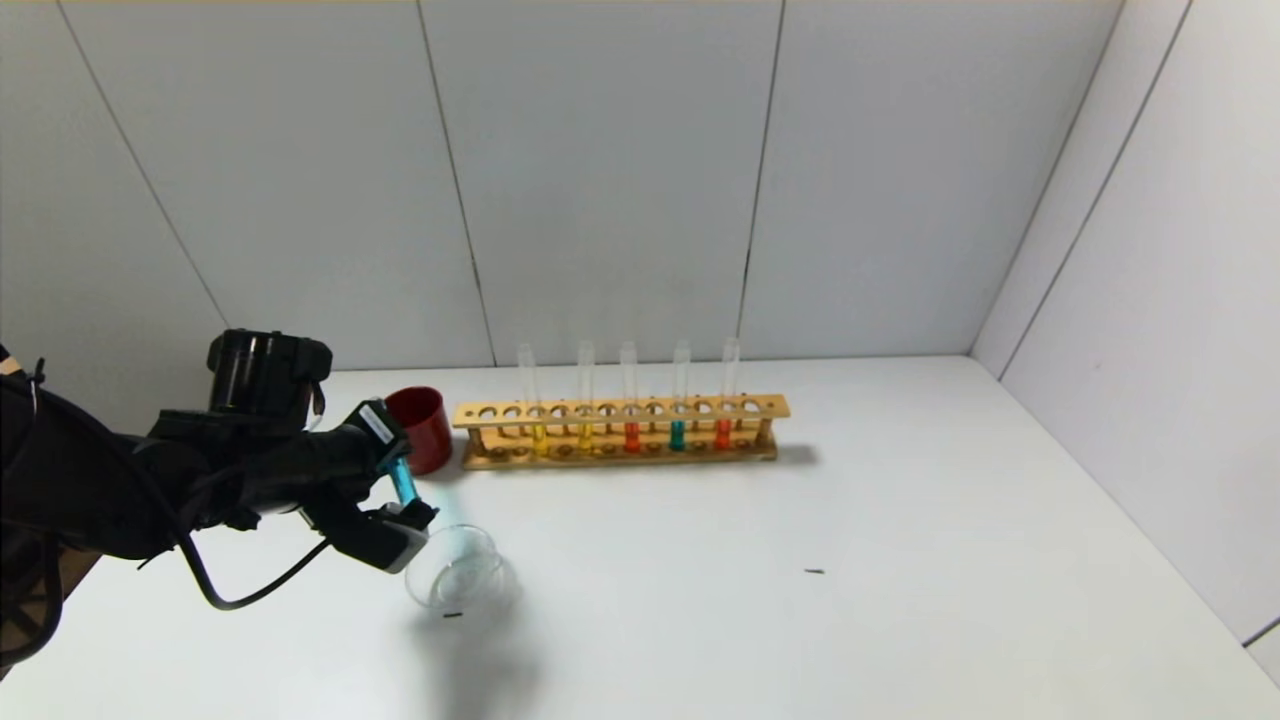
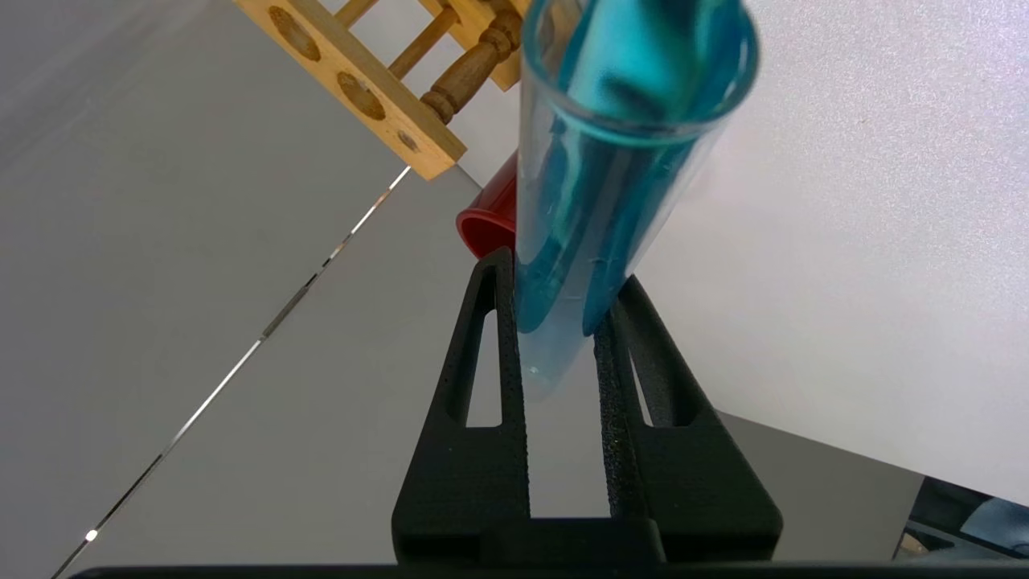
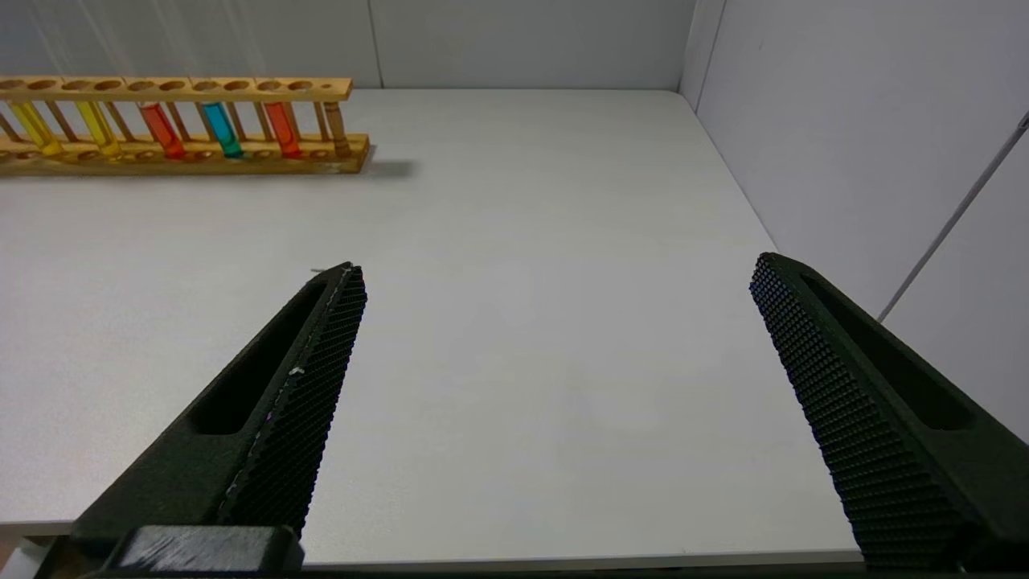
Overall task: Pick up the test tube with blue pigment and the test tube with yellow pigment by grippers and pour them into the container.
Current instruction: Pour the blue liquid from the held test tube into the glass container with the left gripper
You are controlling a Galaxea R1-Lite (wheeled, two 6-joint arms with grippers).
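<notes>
One blue tube sat clamped in the left tool, tipped over the glass dish near the tabletop's left edge. Right tool hung wide apart. Pigment could've splashed past that rim if tilted fast.

The test tube with blue pigment is tilted, mouth down towards the container; that clear glass dish lies just beneath. Two yellow tubes stand upright in their holder.

no readable text, labels or numbers
</notes>
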